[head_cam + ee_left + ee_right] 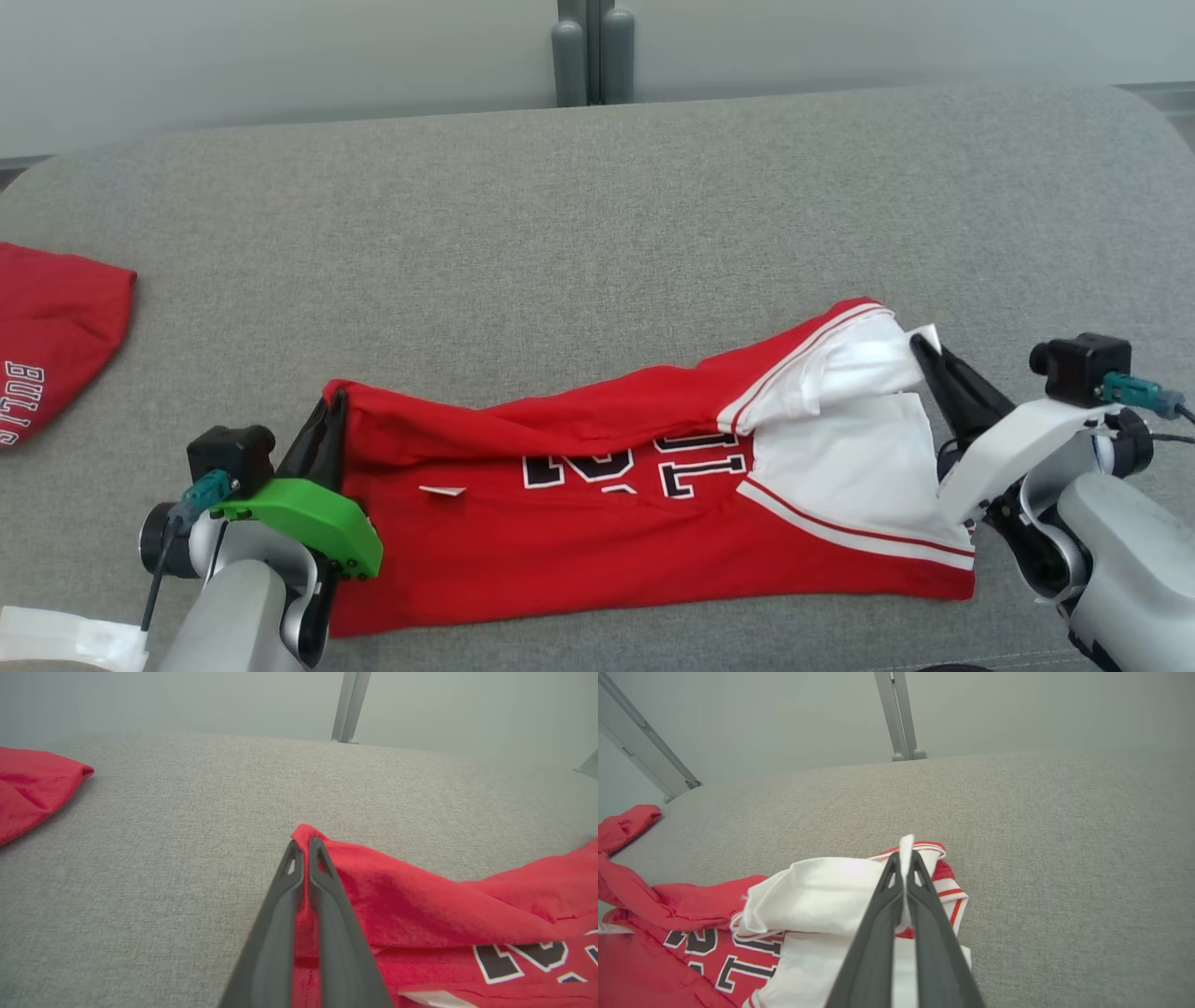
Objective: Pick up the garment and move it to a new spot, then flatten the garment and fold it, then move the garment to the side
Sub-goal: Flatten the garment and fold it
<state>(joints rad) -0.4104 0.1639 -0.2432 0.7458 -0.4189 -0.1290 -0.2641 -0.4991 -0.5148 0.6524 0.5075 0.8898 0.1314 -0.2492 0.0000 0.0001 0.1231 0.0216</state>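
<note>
The garment (597, 523) is a red jersey with dark white-edged letters and a white part at its right end, lying folded lengthwise across the near part of the grey surface. My left gripper (333, 403) is shut on the garment's red left corner (308, 835), cloth pinched between its fingers (327, 891). On the other side, my right gripper (920, 343) is shut on the white edge (906, 849) at the right end. Both held corners sit slightly raised above the rest of the cloth.
A second red garment (47, 336) with white lettering lies at the far left edge of the grey padded surface (597, 233). Two grey posts (591, 56) stand behind the surface's far edge. A white label (442, 490) rests on the jersey.
</note>
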